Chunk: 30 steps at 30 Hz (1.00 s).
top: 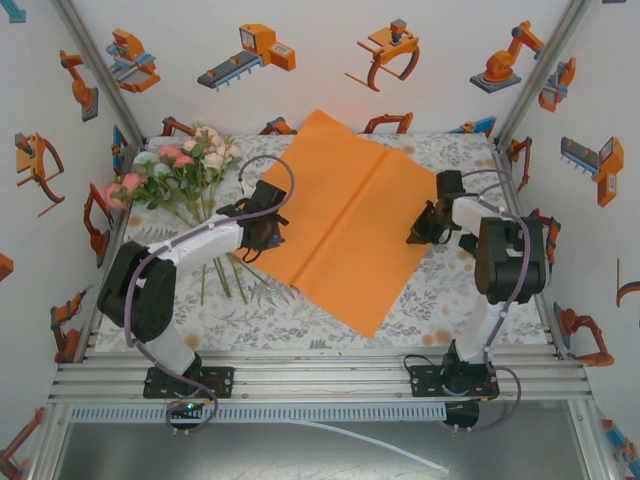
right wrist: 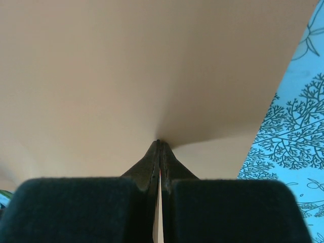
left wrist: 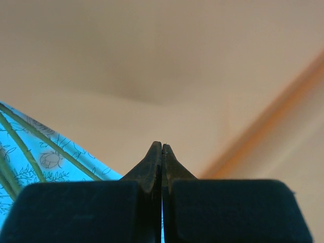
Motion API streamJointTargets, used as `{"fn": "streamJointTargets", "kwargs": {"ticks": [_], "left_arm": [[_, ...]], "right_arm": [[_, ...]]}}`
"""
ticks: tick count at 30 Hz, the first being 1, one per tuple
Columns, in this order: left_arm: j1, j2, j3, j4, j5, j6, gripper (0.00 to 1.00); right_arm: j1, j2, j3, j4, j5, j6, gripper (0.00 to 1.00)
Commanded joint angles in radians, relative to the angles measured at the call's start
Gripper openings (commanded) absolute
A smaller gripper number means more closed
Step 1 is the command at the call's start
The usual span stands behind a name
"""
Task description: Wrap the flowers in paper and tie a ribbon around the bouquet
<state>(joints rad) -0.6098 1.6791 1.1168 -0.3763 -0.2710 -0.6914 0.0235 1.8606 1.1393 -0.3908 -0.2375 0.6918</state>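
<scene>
Paper [top: 345,215] is pinched by left pincer [top: 270,238] and right pincer [top: 416,235].

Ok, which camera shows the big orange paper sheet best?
Top external: the whole bright orange rectangular paper sheet is in frame, spread out. Both wrist views give pale, blurred close-ups of its surface.

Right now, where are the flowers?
Top view: the flowers lie left of the paper, blooms toward the back-left corner, stems passing under the left arm.

3 white walls [top: 320,95] printed with orange robot cartoons [top: 250,55] surround a grey floral tablecloth [top: 290,320] edged by aluminium rails [top: 330,375].
</scene>
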Motion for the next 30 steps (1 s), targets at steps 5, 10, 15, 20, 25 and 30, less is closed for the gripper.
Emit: {"fn": "streamJointTargets", "kwargs": {"ticks": [5, 10, 15, 20, 25, 30], "left_arm": [[0.067, 0.17, 0.078, 0.074, 0.062, 0.014, 0.0], [0.104, 0.262, 0.128, 0.068, 0.092, 0.06, 0.0], [0.129, 0.27, 0.135, 0.041, 0.085, 0.135, 0.0], [0.153, 0.225, 0.068, 0.048, 0.056, 0.145, 0.0], [0.209, 0.187, 0.016, 0.073, 0.059, 0.131, 0.0], [0.256, 0.174, 0.013, 0.104, 0.103, 0.125, 0.0]], "right_arm": [[0.0, -0.104, -0.18, -0.022, 0.066, 0.035, 0.0], [0.0, -0.192, -0.278, -0.038, 0.092, 0.055, 0.0], [0.0, -0.268, -0.365, -0.002, 0.076, 0.067, 0.0], [-0.002, -0.253, -0.313, -0.052, 0.158, -0.02, 0.0], [-0.019, -0.202, -0.244, -0.137, 0.212, -0.085, 0.0], [-0.022, -0.149, -0.189, -0.123, 0.146, -0.106, 0.0]]}}
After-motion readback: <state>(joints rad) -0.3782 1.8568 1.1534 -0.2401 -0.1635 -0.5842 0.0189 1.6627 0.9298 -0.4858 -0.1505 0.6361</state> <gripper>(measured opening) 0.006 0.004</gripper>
